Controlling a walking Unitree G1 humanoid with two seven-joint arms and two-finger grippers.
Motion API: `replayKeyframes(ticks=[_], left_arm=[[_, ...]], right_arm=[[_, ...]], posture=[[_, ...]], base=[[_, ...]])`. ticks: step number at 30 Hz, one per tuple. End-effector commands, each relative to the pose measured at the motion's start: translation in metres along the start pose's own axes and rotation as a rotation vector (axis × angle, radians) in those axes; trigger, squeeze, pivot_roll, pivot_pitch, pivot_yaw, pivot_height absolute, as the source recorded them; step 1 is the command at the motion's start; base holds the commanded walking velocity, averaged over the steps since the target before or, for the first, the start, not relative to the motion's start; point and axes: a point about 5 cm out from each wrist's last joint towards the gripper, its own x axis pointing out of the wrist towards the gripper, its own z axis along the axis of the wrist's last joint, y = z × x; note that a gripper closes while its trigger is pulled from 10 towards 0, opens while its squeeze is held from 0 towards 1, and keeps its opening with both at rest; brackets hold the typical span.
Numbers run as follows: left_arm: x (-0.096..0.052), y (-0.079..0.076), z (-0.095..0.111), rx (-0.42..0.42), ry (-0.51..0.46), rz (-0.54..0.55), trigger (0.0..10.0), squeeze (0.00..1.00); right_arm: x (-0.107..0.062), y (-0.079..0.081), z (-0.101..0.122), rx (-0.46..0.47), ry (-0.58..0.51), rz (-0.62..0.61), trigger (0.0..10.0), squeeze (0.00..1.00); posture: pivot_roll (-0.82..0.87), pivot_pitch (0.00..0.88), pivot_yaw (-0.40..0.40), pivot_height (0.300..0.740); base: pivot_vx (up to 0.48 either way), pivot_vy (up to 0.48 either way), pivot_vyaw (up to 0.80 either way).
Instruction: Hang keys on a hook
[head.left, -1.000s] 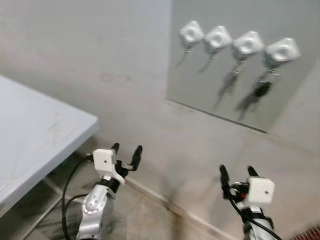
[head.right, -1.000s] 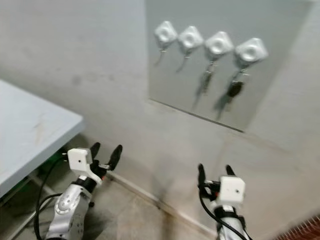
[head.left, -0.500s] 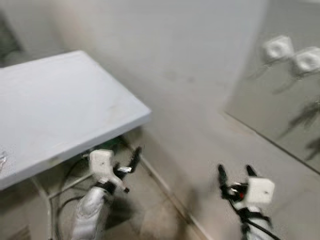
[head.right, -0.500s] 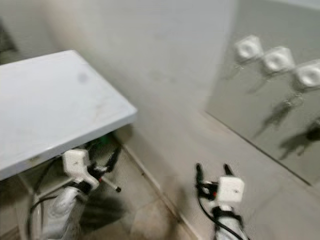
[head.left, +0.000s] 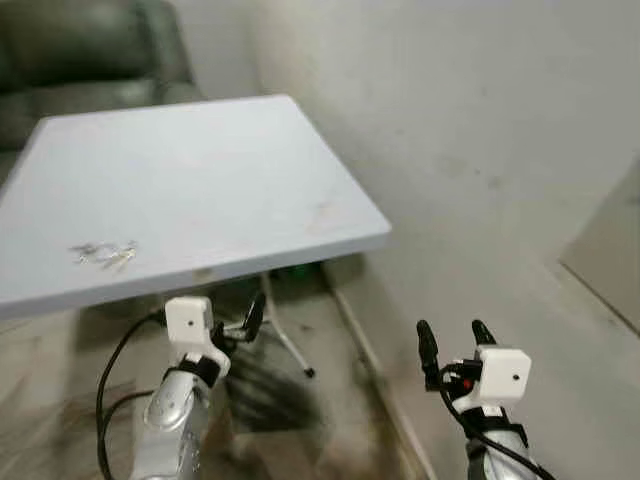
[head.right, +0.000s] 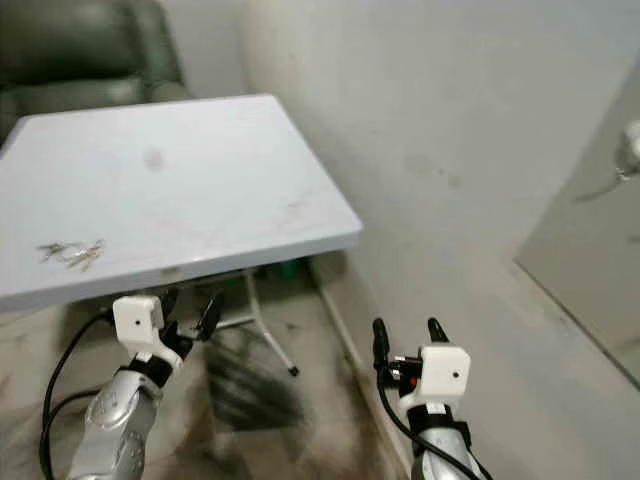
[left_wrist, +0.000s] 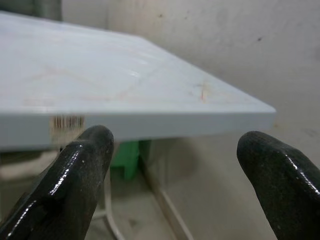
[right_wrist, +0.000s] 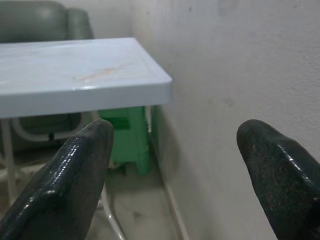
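A small bunch of keys (head.left: 103, 254) lies on the pale blue-white table (head.left: 230, 170), near its front left edge. Both arms are held low in front of the table. My left gripper (head.right: 190, 308) sits just in front of the table's front edge (left_wrist: 150, 120), open and empty. My right gripper (head.left: 452, 342) is open and empty too, over the floor by the wall and to the right of the table corner (right_wrist: 160, 85). At the far right, the grey hook board (head.right: 590, 270) on the wall is cut off by the frame, with one white hook (head.right: 630, 150) at the edge.
A dark green armchair (head.left: 90, 50) stands behind the table. Under the table are its white legs (head.left: 285, 345) and a green stool (right_wrist: 132, 135). The plaster wall (head.left: 470, 130) runs along the right, close to the table's right edge.
The camera has swung left: the hook board has slid off to the right edge, and the table with the keys has come into view. Both grippers stay open and low.
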Motion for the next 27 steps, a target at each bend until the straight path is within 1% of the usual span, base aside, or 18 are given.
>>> replayKeyframes(ticks=[1, 13, 16, 21, 27], left_arm=[[0.0017, -0.0013, 0.0019, 0.016, 0.003, -0.013, 10.0, 0.0], [0.0025, -0.0009, 0.0022, -0.004, 0.006, 0.005, 10.0, 0.0], [0.0024, -0.0008, 0.0019, -0.014, 0.007, 0.009, 10.0, 0.0], [0.0029, 0.0001, 0.0019, -0.035, 0.012, 0.02, 10.0, 0.0], [0.0037, 0.0003, 0.0014, -0.044, 0.017, 0.025, 10.0, 0.0]], right_arm=[[0.0011, -0.0017, 0.0003, 0.005, 0.005, -0.006, 10.0, 0.0], [0.0042, -0.0004, 0.002, 0.003, -0.004, 0.014, 10.0, 0.0], [0.004, -0.0002, 0.0013, 0.03, -0.001, 0.01, 10.0, 0.0], [0.0041, -0.0005, 0.0014, 0.031, -0.001, 0.014, 10.0, 0.0], [0.004, -0.0008, 0.0013, 0.036, 0.0, 0.018, 10.0, 0.0]], posture=[[-0.06, 0.0, -0.034, 0.74], [-0.06, 0.0, -0.037, 0.74], [-0.06, 0.0, -0.038, 0.74], [-0.06, 0.0, -0.04, 0.74], [-0.06, 0.0, -0.041, 0.74]], base=[[0.0, 0.0, 0.8], [0.0, 0.0, 0.77], [0.0, 0.0, 0.0], [0.0, 0.0, 0.0], [0.0, 0.334, 0.0]])
